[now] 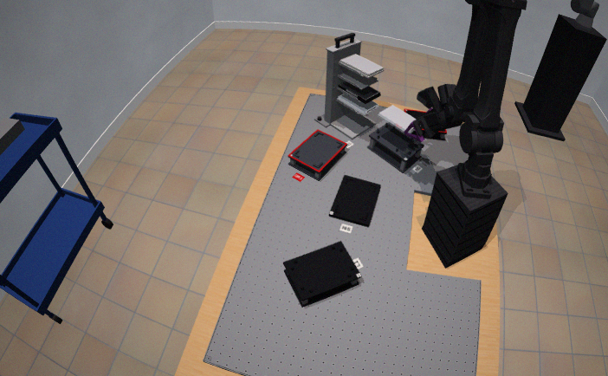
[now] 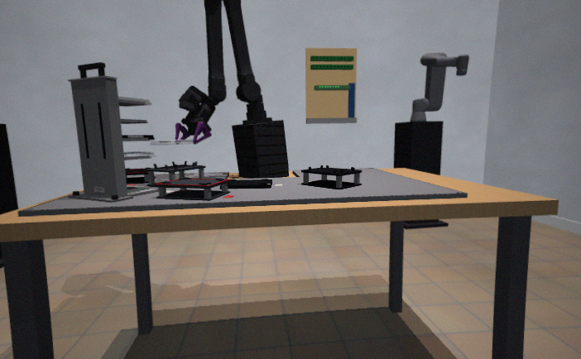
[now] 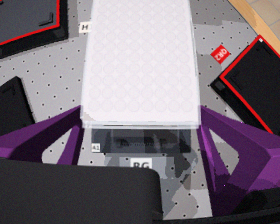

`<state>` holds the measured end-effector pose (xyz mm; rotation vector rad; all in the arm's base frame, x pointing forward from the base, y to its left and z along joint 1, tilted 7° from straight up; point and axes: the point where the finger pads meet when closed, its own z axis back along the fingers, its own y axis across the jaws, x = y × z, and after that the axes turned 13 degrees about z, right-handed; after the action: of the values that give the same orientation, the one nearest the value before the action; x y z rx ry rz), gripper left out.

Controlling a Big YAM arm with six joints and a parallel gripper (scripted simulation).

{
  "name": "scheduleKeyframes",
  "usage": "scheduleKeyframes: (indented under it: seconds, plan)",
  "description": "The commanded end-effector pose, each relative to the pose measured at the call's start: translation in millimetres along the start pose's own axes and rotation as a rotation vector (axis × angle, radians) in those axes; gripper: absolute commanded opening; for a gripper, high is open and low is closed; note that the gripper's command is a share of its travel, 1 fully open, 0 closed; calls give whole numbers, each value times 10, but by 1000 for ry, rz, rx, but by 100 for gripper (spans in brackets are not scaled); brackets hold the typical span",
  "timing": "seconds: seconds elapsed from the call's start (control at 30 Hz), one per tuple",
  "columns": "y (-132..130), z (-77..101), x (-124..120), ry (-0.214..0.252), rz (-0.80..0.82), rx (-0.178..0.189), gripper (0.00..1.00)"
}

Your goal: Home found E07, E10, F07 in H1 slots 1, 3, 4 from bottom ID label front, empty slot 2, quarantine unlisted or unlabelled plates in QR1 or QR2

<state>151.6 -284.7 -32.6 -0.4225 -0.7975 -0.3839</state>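
My gripper [image 1: 415, 130] is shut on a white plate [image 1: 397, 117] by its near short end. It holds the plate level in the air above the black regrip nest [image 1: 395, 145]. In the wrist view the plate [image 3: 139, 52] fills the middle between the purple fingers, with the RG label [image 3: 140, 163] below it. In the side view the plate [image 2: 170, 142] hangs clear above the nest, in front of the hotel. The grey hotel H1 [image 1: 344, 86] holds a white plate [image 1: 365, 65] on top, a black plate [image 1: 361, 92] lower down and a pale plate [image 1: 355, 102] under that.
A red-rimmed quarantine nest [image 1: 318, 152] stands left of the regrip nest; a second one [image 3: 257, 90] lies partly hidden behind the arm. A flat black plate or pad [image 1: 355, 199] and a raised black nest [image 1: 320, 272] lie nearer the front. The arm's base [image 1: 465, 215] stands at the right.
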Motion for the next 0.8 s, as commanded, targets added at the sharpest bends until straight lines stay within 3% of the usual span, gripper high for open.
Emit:
scheduleKeyframes:
  seconds: [0.0, 0.77]
  plan:
    - [-33, -33, 62, -21, 12, -10, 86]
    - [-33, -112, 11, -25, 12, -12, 86]
